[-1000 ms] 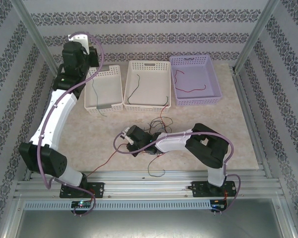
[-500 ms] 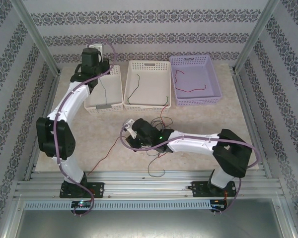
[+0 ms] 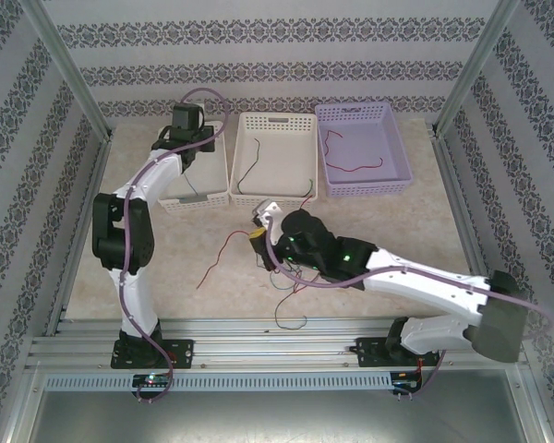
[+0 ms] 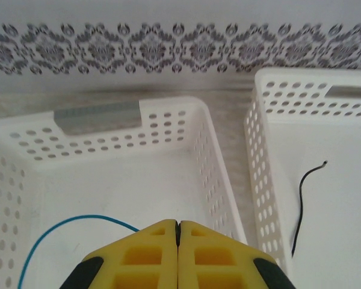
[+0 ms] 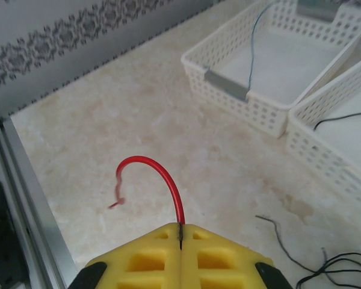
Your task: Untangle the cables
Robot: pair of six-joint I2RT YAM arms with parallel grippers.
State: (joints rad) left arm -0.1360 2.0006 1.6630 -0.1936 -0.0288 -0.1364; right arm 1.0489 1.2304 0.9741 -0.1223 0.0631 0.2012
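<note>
My right gripper [image 3: 257, 235] [image 5: 180, 227] is shut on a red cable [image 3: 212, 268] [image 5: 162, 171]. It arcs up out of the fingertips and trails left and down over the table. Loose black cables [image 3: 291, 318] [image 5: 340, 265] lie bunched beside and under the right arm. My left gripper [image 4: 178, 224] hangs shut above the left white basket [image 3: 208, 196] [image 4: 108, 144]. A blue cable [image 4: 66, 221] held in the left gripper hangs down into that basket. A black cable [image 3: 249, 171] [image 4: 301, 192] lies in the middle white basket [image 3: 277, 200].
A purple basket [image 3: 365, 187] at the back right holds another red cable [image 3: 351, 166]. Aluminium rails [image 3: 258, 341] edge the near side and patterned walls close the other sides. The right arm stretches well above the table's centre.
The left arm swung right from outside the left basket to over it. The right arm stretched out and its gripper rose up-right, dragging the red cable away from the near edge.
</note>
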